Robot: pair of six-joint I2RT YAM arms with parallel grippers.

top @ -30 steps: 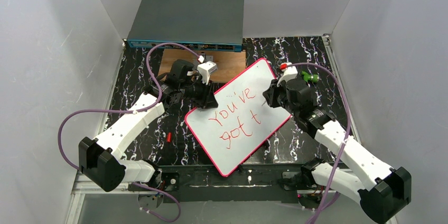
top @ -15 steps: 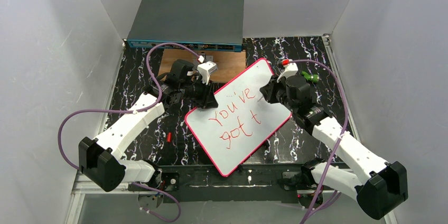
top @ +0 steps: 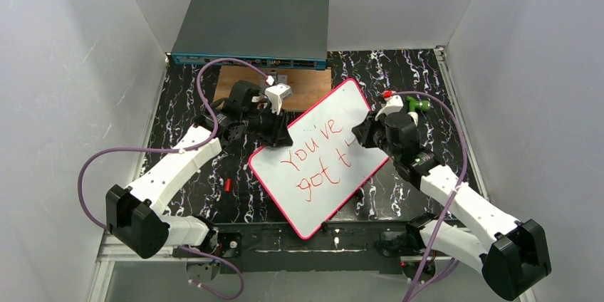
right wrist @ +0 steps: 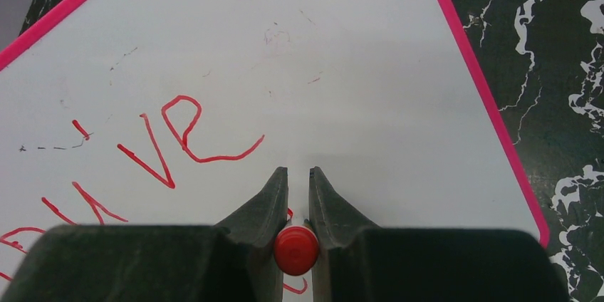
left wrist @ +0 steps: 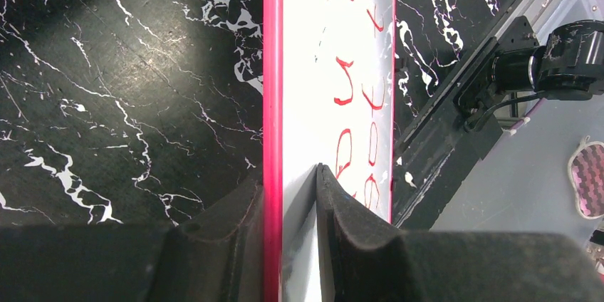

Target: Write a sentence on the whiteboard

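Left gripper [left wrist: 288, 174] clamped on the whiteboard [top: 317, 209] at its far-left edge, one finger [left wrist: 228, 216] against the pink-red rim from outside, the other [left wrist: 342, 206] flat on the white face, no gap on either side. Over the whiteboard's right half, right gripper [right wrist: 298, 170] closed tight on a marker [right wrist: 296, 251], only its round red end showing between the fingers [right wrist: 260, 209]; tip hidden, so contact with the surface impossible to tell.

Whiteboard itself set diagonally on the black marbled table [top: 427, 67], one corner toward the arm bases, the opposite corner toward the back wall. On its face, red handwriting [top: 313, 174] in two lines: "You've" above, "got t" below, the last stroke partly behind the right gripper. Faint grey scuffs on the unwritten part near the far corner.

Beyond the whiteboard's far-left edge, a brown wooden board [top: 310, 81], partly covered by the left arm; farther back, a grey network switch box [top: 249, 24]. Just off the whiteboard's right edge, a small green object [top: 420, 105], too small to identify. Left of the whiteboard, well apart from its rim, a small red piece [top: 227, 185] on the table.
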